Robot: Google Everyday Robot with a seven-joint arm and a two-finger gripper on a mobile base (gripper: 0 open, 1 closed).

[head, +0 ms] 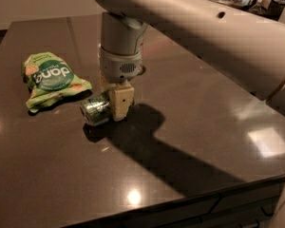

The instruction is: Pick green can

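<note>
The dark table [47, 165] is carrying the whole scene, its front edge running along the bottom of the view. A bright ceiling reflection [134, 196] is showing on the near surface. A broad shadow [180, 160] is stretching across the tabletop from the near right toward the middle.

The green can [96, 109] is lying on its side at mid-table, just left of centre. Its long axis is running from near-left to far-right, and one silver end is facing the camera and slightly left. Its far half is sitting hidden behind the tool.

The gripper [111, 103] is pointing straight down over the can. Its cream fingers [121, 102] are straddling the can's body. The near one is standing close to the can's side and the far one is showing only partly behind it. The jaws are closing in on the can, while the can is resting on the table.

The light-green snack bag [51, 76] is lying crumpled to the left and a little farther back, near the can but apart from it.

The grey wrist housing [121, 63] is rising above the gripper. The white arm [204, 27] is crossing the upper view toward the right.
</note>
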